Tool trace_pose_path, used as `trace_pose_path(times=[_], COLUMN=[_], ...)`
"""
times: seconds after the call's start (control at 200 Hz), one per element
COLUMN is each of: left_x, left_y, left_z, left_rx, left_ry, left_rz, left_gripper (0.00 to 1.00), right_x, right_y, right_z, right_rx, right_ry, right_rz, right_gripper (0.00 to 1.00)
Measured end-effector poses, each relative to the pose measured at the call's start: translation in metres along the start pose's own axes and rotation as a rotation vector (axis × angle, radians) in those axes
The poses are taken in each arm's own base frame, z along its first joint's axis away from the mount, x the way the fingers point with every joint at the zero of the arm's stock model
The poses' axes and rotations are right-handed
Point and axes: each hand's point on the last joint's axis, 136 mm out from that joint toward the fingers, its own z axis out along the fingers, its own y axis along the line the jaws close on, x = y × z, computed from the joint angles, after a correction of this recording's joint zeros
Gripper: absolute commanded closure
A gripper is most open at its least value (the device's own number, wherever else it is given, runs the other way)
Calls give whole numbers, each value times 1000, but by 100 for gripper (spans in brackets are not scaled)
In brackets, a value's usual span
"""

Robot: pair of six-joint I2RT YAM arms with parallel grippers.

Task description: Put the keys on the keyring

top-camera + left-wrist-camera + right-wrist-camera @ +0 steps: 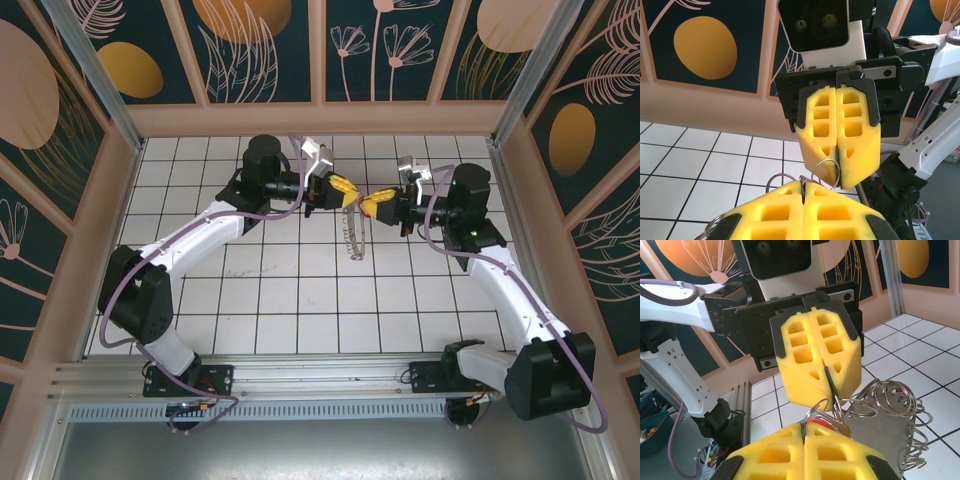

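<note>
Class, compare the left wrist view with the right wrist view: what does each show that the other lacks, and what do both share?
Left wrist view: the right gripper faces the camera, shut, its white arm behind. Right wrist view: the left gripper faces the camera, shut, beside a grey plate strung with wire rings. Both: yellow fingers meeting tip to tip, a thin ring between them, white tiles.

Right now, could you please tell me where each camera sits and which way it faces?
Top external: above and behind the arms, looking down at the table; both show whole.
Left wrist: faces the right gripper; own left gripper below.
Right wrist: faces the left gripper; own fingers pinch the key.
Shared: both wrist views show the keyring.
</note>
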Motion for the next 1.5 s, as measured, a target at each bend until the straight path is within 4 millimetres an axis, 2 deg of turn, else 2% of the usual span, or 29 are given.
trace_pose_path(times=[0.39, 0.586, 0.741, 1.346, 1.391, 1.501], left_x=[0, 0, -1, -15, -15, -17], left_y=[-2, -2, -3, -12, -13, -13], left_z=[0, 0, 0, -4, -4, -4], left_rx=[14, 14, 14, 16, 16, 16], left_ry=[2, 2, 1, -22, -24, -28], left_rz=[2, 10, 13, 55, 59, 66], left_gripper=[100, 100, 100, 100, 100, 100], right_x=[-1, -4, 1, 14, 12, 5], right_y=[-3, -10, -19, -22, -21, -18], right_z=[1, -5, -8, -11, -12, -17], right_rx=[9, 42, 70, 102, 114, 137], right_ry=[-1, -19, -29, -47, -54, -77], right_rz=[2, 7, 33, 86, 81, 71], right_gripper=[100, 100, 100, 100, 91, 79])
